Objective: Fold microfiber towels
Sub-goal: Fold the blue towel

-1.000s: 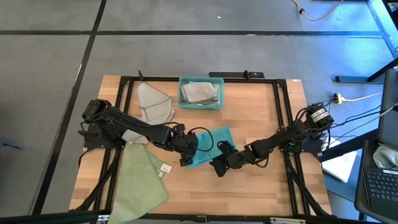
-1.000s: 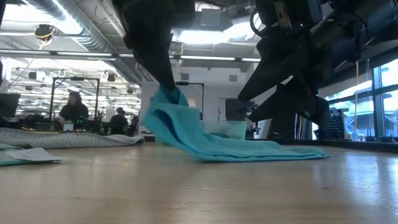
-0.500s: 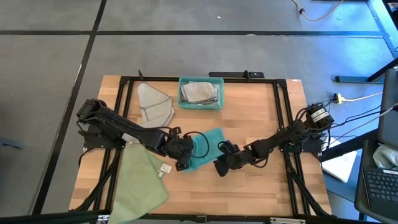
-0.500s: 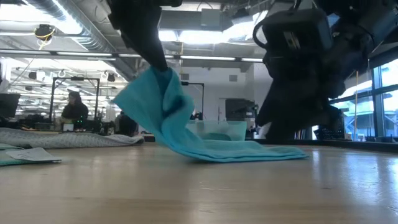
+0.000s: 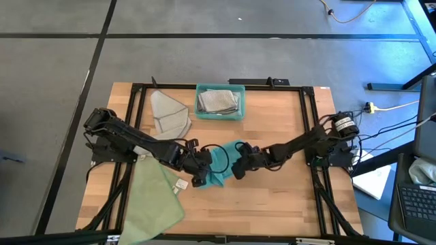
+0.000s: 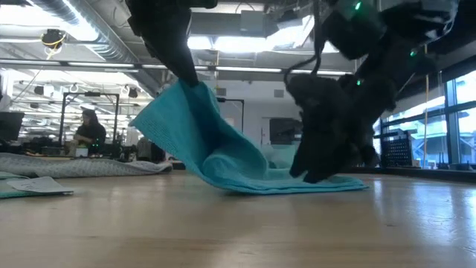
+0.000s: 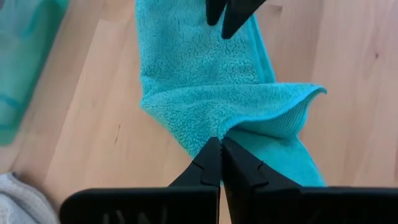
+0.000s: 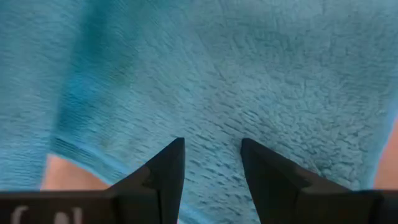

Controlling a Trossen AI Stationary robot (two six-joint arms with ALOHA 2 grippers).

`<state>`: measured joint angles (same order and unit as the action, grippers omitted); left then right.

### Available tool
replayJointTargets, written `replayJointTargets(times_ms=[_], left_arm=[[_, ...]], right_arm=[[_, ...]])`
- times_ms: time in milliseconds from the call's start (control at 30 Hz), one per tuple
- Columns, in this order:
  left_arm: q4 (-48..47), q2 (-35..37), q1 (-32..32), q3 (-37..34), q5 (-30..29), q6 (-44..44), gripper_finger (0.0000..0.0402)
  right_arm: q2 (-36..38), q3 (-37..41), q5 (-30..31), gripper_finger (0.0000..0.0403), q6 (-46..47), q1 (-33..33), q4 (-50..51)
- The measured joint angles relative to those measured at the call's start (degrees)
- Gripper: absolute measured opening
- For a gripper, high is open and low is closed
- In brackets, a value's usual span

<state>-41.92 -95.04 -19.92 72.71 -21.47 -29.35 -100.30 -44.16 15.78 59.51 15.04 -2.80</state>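
A teal microfiber towel [image 5: 225,162] lies mid-table with its left end raised. My left gripper [image 5: 203,174] is shut on that raised end [image 6: 192,88]. My right gripper [image 8: 211,158] hovers open and low over the towel's flat right part [image 6: 327,181], its fingers pointing down at the cloth. A pale green towel [image 5: 155,197] with a white tag [image 5: 181,184] lies flat at the near left. A light grey towel [image 5: 169,113] lies at the far left. My left gripper pinches a bunched edge of the teal towel [image 7: 211,132] between its two shut fingers, slanting down from the table's left. That end is lifted, and the cloth slopes slackly down to the table [image 6: 245,182]. My right gripper's open fingertips [image 6: 312,176] are down at the towel; whether they touch it, I cannot tell.
A teal plastic bin [image 5: 220,102] with a folded grey cloth stands at the far middle. Black frame rails [image 5: 310,122] border the wooden table. Bare wood lies to the near right [image 5: 272,204]. People sit in the room beyond the table [image 6: 89,134].
My left gripper has carried the towel's end only slightly up and toward the table's left edge, and the raised cloth has spread out from a bunch into a sloping sheet. My right gripper has gone toward the far edge and down onto the towel's flat part, tipping steeper.
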Motion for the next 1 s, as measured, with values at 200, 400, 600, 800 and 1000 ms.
replayJointTargets(times_ms=[200, 400, 600, 800, 1000], left_arm=[[-4.34, -0.02, 0.0, 0.0, -0.82, 0.56, 0.0], [-7.84, -0.05, 0.0, -2.55, -2.52, -0.48, 0.0], [-7.78, -0.05, -0.02, -8.88, -0.57, -3.62, 0.0], [-7.56, -0.09, -0.76, -13.61, 0.66, -5.12, 0.0], [-6.93, -0.09, -1.62, -17.67, 1.72, -6.2, 0.0]], right_arm=[[-3.64, -0.42, -6.15, 0.0161, -0.86, -1.44, -2.34], [-3.81, -0.46, -7.31, 0.0161, -9.91, -1.43, -1.17], [-3.49, -0.46, -9.89, 0.0161, -13.59, -1.46, 0.88], [-3.12, -0.52, -11.77, 0.0161, -12.05, -1.46, 2.33], [-2.44, -0.57, -14.27, 0.0161, -12.93, -1.39, 4.05]])
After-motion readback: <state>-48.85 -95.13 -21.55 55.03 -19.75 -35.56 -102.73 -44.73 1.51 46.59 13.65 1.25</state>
